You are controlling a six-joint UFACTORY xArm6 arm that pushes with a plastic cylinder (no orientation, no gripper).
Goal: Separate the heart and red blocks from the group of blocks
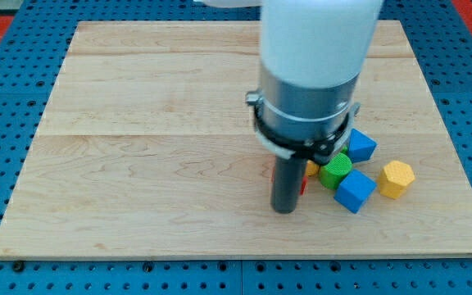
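The arm's white and grey body fills the view's upper middle. The dark rod drops from it, and my tip point(284, 210) rests on the wooden board point(138, 164). A red block point(303, 186) shows only as a sliver at the rod's right edge, touching or nearly touching it. A yellow block point(311, 168) peeks out just above it, its shape hidden. To the right sit a green round block point(335, 170), a blue block point(361, 145), another blue block point(355, 190) and a yellow hexagon point(397, 179). No heart shape can be made out.
The board lies on a blue pegboard table point(6, 98). The block cluster sits near the board's lower right part, a short way from its bottom edge point(301, 256).
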